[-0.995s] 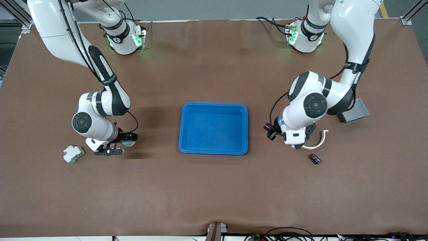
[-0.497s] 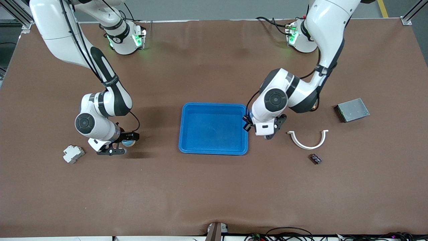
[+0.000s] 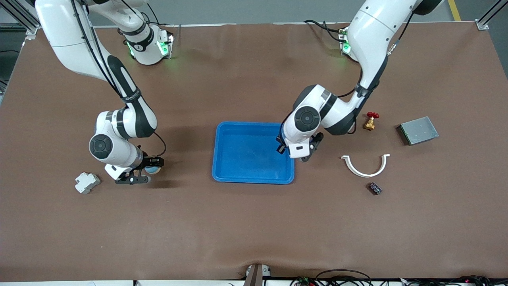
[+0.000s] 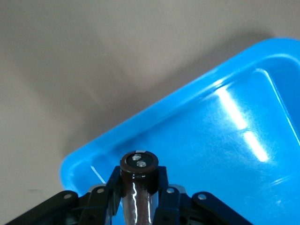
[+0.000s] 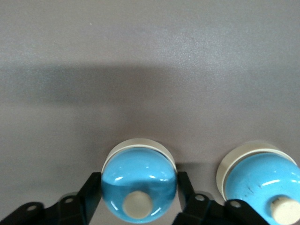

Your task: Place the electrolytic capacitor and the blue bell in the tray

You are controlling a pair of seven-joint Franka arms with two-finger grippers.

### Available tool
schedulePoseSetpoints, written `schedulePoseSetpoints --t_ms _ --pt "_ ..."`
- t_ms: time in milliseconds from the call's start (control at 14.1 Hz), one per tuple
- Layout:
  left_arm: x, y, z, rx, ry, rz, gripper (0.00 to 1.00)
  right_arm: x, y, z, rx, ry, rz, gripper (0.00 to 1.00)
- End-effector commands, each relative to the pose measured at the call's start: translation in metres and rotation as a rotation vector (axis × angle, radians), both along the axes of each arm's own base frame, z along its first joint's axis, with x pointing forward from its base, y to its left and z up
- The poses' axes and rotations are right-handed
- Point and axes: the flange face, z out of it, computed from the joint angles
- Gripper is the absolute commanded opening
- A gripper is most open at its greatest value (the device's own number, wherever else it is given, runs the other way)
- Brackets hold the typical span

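Brown table point(image 3: 246, 222): left hand point(image 4: 137, 187) grips capacitor point(image 4: 138, 180) over tray point(image 3: 254, 178); right hand point(image 5: 139, 197) clamps bell point(image 5: 138, 184).

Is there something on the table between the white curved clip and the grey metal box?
No. In the front view, bare brown mat separates the white curved clip and grey metal box.

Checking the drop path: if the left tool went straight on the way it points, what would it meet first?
Probably the tray floor, just inside its rim; the left tool, shut on the electrolytic capacitor, points down there. Depth unclear.
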Motion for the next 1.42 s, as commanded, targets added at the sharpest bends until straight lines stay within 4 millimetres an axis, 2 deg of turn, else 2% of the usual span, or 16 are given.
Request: schedulePoseSetpoints --t_ms 0,142,213,284,355,640,782,924,1066,1137,1350 --pt "0.001 -0.011 -0.010 0.006 -0.015 0.029 0.00 0.005 -0.005 -0.001 0.006 0.000 0.051 0.31" --pt "-0.003 -0.014 -0.017 0.010 -0.005 0.021 0.00 0.005 -0.005 -0.001 0.007 0.001 0.067 0.14" --pt "-0.002 -0.013 -0.017 0.010 -0.005 0.023 0.21 0.004 -0.004 0.000 0.008 0.001 0.076 0.12" --pt "-0.002 -0.015 -0.015 0.008 -0.007 0.025 0.53 0.004 -0.004 0.001 0.007 0.003 0.077 0.12" --pt "-0.002 -0.015 -0.015 0.008 -0.008 0.028 1.00 0.007 -0.002 0.004 0.007 -0.005 0.077 0.12" --pt "0.003 -0.012 -0.001 0.010 -0.024 0.039 1.00 0.011 0.007 0.035 0.009 0.100 0.059 0.12" --pt "0.012 -0.002 0.021 0.015 -0.044 0.050 1.00 0.011 0.027 0.065 -0.005 0.125 0.003 0.12" --pt "0.029 0.018 0.051 0.033 -0.104 0.043 1.00 0.003 0.064 0.086 -0.028 0.115 -0.084 0.11" --pt "0.046 0.037 0.076 0.033 -0.152 0.056 1.00 -0.009 0.105 0.099 -0.050 0.106 -0.169 0.11" --pt "0.054 0.047 0.084 0.038 -0.175 0.045 1.00 -0.017 0.129 0.103 -0.063 0.098 -0.215 0.11" --pt "0.087 0.095 0.101 0.106 -0.200 -0.005 1.00 -0.040 0.189 0.105 -0.085 0.076 -0.310 0.11"
